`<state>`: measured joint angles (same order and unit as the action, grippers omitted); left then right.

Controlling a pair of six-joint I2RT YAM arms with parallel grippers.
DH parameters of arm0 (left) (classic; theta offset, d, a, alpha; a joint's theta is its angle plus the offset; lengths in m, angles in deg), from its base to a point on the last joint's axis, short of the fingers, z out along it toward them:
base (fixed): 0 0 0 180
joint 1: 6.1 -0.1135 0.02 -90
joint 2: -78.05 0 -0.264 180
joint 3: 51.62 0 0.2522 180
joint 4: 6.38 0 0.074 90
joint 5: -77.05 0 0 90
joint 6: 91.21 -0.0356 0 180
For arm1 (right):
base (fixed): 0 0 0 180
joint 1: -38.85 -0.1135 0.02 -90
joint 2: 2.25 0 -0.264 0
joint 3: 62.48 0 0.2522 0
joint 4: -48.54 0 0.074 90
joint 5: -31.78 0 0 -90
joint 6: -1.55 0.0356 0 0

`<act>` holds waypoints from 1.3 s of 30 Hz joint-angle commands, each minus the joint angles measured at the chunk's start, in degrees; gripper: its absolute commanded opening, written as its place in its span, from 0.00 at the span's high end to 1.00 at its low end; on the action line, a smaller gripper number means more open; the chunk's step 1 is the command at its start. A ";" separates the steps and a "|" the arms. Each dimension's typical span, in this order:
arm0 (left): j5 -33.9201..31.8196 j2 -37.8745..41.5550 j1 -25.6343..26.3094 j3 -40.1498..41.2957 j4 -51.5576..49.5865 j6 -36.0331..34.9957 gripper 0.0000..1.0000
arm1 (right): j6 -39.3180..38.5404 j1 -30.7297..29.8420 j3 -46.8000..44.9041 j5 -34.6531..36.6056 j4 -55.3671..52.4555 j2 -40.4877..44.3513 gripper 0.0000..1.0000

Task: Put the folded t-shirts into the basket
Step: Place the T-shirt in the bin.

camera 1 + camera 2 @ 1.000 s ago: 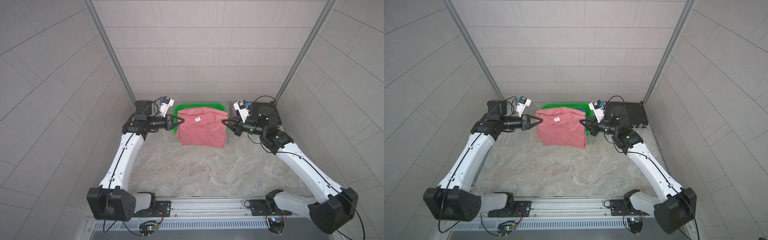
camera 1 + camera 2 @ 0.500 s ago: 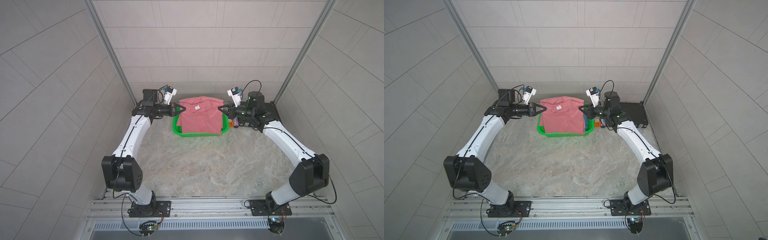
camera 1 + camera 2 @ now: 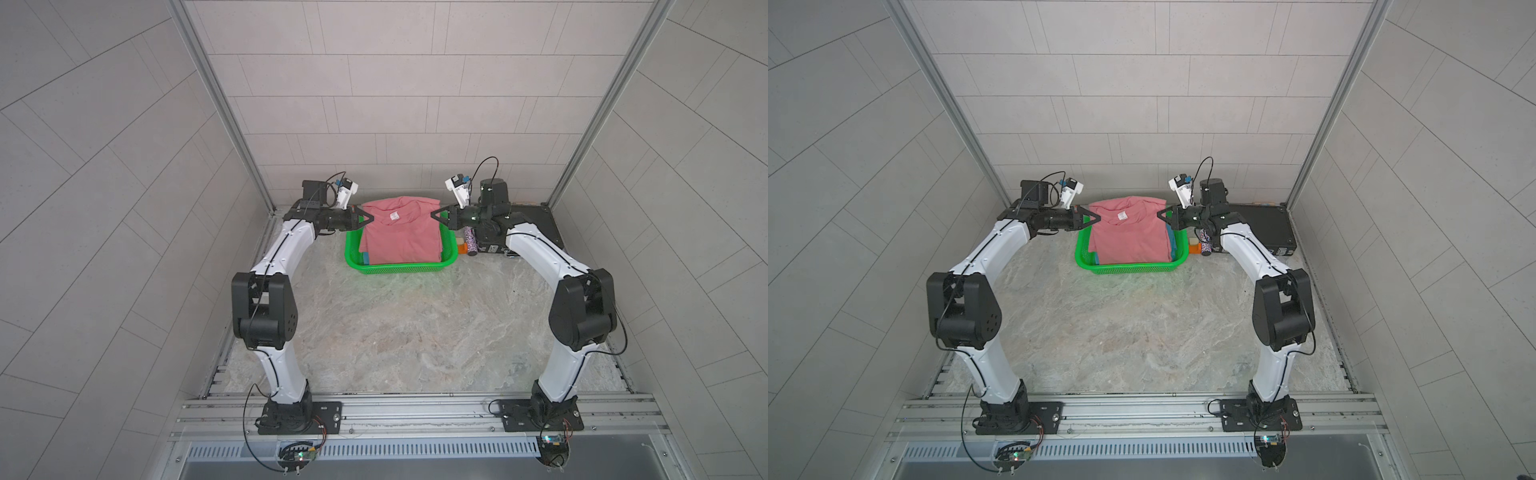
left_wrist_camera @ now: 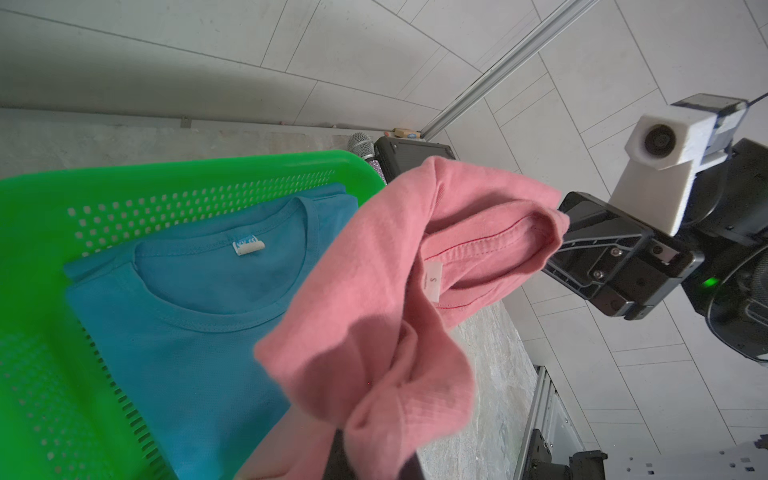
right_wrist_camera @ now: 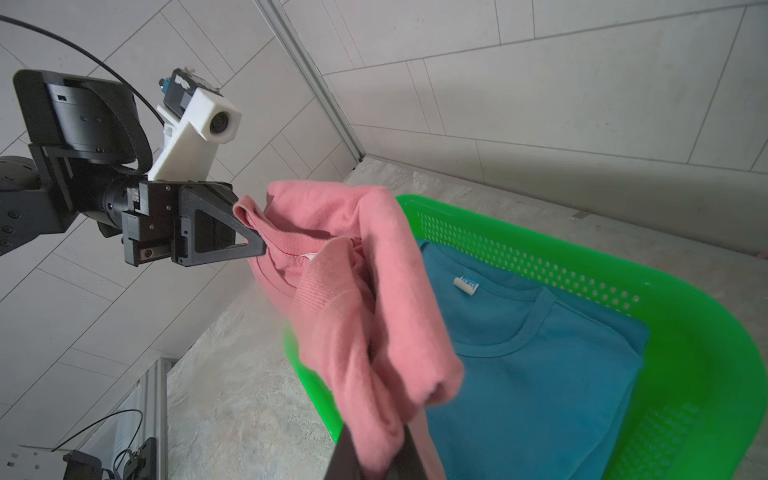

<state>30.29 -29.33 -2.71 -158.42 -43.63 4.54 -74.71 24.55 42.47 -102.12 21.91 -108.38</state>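
My left gripper [image 3: 366, 219] and right gripper [image 3: 432, 215] each clench the pink t-shirt [image 3: 401, 239] above the basket [image 3: 399, 269]; the blue t-shirt [image 4: 187, 316] lies inside.

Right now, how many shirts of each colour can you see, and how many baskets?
Pink t-shirt: 1
Blue t-shirt: 1
Green basket: 1
Total: 3 things. Anything lying under the blue one is hidden.
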 commanded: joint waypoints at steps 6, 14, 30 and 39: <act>0.15 -2.13 0.27 -3.19 -1.18 -1.12 1.00 | 0.98 2.38 0.33 -4.71 0.91 -1.63 1.00; -1.01 -3.27 0.29 -1.37 0.04 -1.53 1.00 | -0.21 2.78 0.09 -4.94 0.37 -3.66 1.00; -5.01 -15.97 -0.15 -10.25 -0.60 -5.04 0.88 | 0.28 3.93 13.47 -3.75 -3.44 -17.79 1.00; -11.67 -21.45 -1.21 -20.19 -3.32 -5.01 0.01 | 4.12 4.02 20.59 3.27 -2.13 -22.03 0.32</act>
<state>20.57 -51.53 -3.14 -176.17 -45.29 0.35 -71.76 28.35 61.47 -102.57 18.50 -132.03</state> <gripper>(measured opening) 0.976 0.671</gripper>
